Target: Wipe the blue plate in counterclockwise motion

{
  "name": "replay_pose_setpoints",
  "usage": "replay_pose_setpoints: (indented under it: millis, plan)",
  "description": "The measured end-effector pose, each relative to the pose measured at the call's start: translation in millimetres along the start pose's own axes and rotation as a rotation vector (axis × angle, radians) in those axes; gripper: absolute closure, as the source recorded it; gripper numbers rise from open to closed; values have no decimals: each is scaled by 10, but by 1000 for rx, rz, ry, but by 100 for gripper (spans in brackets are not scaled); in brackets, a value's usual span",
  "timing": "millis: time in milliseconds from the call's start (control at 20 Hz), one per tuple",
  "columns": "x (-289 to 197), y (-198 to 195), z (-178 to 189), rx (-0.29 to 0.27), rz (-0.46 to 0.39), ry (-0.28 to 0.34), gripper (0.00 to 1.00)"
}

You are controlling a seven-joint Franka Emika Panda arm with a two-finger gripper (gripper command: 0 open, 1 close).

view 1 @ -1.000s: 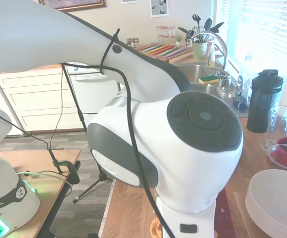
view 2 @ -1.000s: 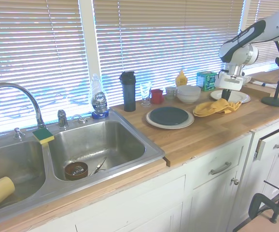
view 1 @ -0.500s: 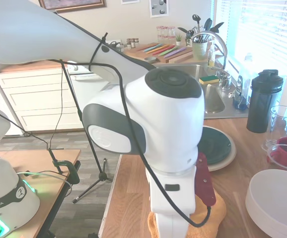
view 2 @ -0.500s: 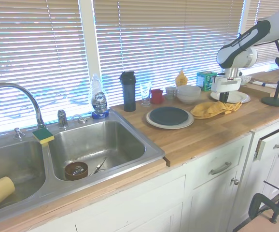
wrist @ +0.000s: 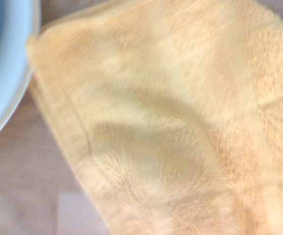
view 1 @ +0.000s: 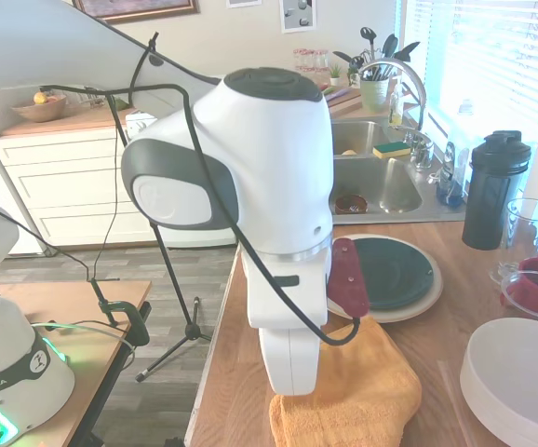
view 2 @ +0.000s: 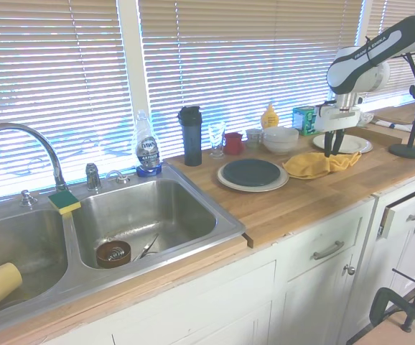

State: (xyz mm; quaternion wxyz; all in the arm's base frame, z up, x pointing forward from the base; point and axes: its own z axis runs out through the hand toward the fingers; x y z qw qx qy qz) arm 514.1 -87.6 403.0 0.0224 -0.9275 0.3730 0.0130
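Note:
The blue plate (view 2: 251, 172) rests on a larger cream plate (view 2: 225, 181) on the wooden counter; both also show in the first exterior view, the blue plate (view 1: 392, 270) on the cream plate (view 1: 416, 304). Just right of them lies a rumpled yellow-orange towel (view 2: 314, 164) (view 1: 348, 391), flat on the counter and filling the wrist view (wrist: 171, 127). My gripper (view 2: 334, 146) hangs just above the towel's middle, fingers pointing down, open, with nothing between them. In the first exterior view the arm's wrist hides the fingers. The cream plate's rim (wrist: 7, 83) shows beside the towel's edge.
Behind the towel stand stacked white bowls (view 2: 281, 139), a white plate (view 2: 352, 144), a green box (view 2: 306, 118) and a mustard bottle (view 2: 269, 116). A black bottle (view 2: 191, 135), a glass and a red cup (view 2: 232, 142) line the window. The sink (view 2: 150, 215) lies left.
The wrist has swung round and the gripper has lifted slightly above the towel, shifting a little toward the plate. The towel has shifted slightly toward the plates, which have stayed put.

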Motion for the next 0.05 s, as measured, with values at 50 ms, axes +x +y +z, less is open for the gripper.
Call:
replay_pose_setpoints:
  millis: [50]
  plan:
    - [-29,40,-100,2,0,-2,0]
